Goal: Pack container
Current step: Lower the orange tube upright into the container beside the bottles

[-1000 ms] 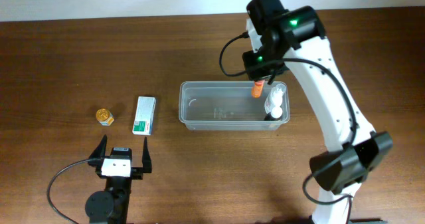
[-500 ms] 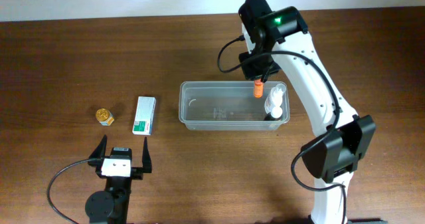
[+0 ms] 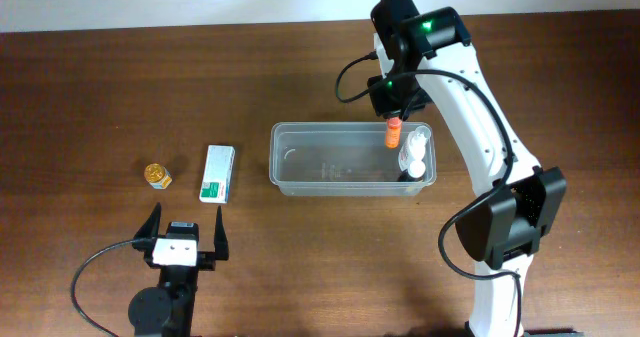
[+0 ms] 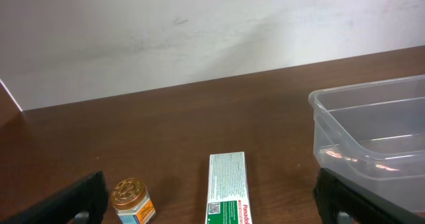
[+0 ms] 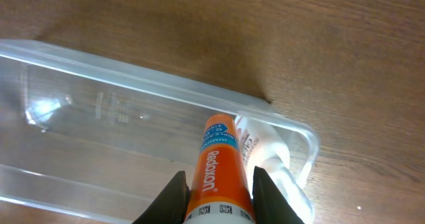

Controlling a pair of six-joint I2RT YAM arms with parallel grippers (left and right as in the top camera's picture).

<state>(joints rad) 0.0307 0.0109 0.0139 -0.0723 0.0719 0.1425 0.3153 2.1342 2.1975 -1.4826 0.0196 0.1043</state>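
Note:
The clear plastic container (image 3: 300, 177) sits mid-table, and its near corner also shows in the left wrist view (image 4: 345, 121). My right gripper (image 3: 395, 117) hangs over its right end, shut on an orange tube (image 3: 394, 133) that points down into it; the tube (image 5: 220, 167) is clamped between the dark fingers (image 5: 174, 196). A white bottle (image 3: 415, 155) lies in the container's right end (image 5: 269, 151). My left gripper (image 3: 186, 239) rests open near the front edge, nothing between its fingertips (image 4: 80, 197).
A green-and-white box (image 3: 217, 172) (image 4: 228, 194) and a small gold-lidded jar (image 3: 157, 175) (image 4: 131, 199) lie on the wood to the left of the container, just ahead of the left gripper. A pale wall runs along the table's far edge.
The right arm shifted slightly left and then back right over the container's right end, the orange tube still in its grip. The left arm has not moved.

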